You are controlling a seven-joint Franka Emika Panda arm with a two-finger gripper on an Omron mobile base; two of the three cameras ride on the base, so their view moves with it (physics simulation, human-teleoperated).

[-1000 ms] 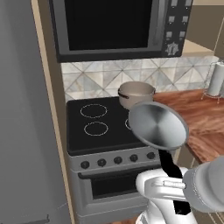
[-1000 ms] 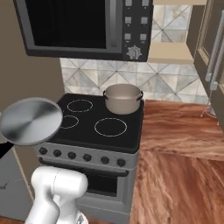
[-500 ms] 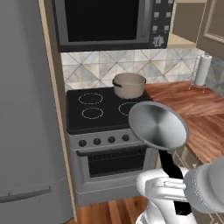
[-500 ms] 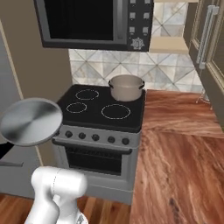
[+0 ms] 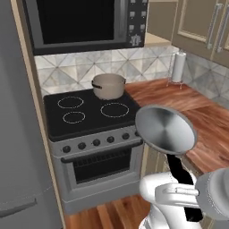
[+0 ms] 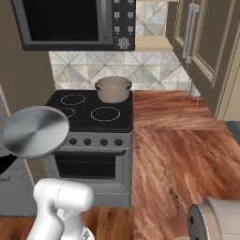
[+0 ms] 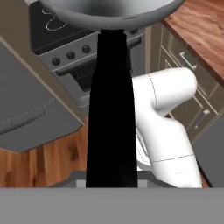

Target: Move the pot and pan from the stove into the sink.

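My gripper is shut on the straight black handle of the silver pan, which hangs in the air in front of the counter edge, tilted so its round inside faces the cameras. The beige pot stands on the back right burner of the black stove, well apart from the pan. From the right, the pot and stove sit past the pan. The sink lies out of view.
A dark microwave hangs over the stove. A wooden counter runs right of it, with a paper towel roll at the back and wall cabinets above. A grey fridge stands on the left.
The whole picture has shifted: the base has driven back and to the right, so the stove looks farther off. The pan stays held in the same place before the cameras.
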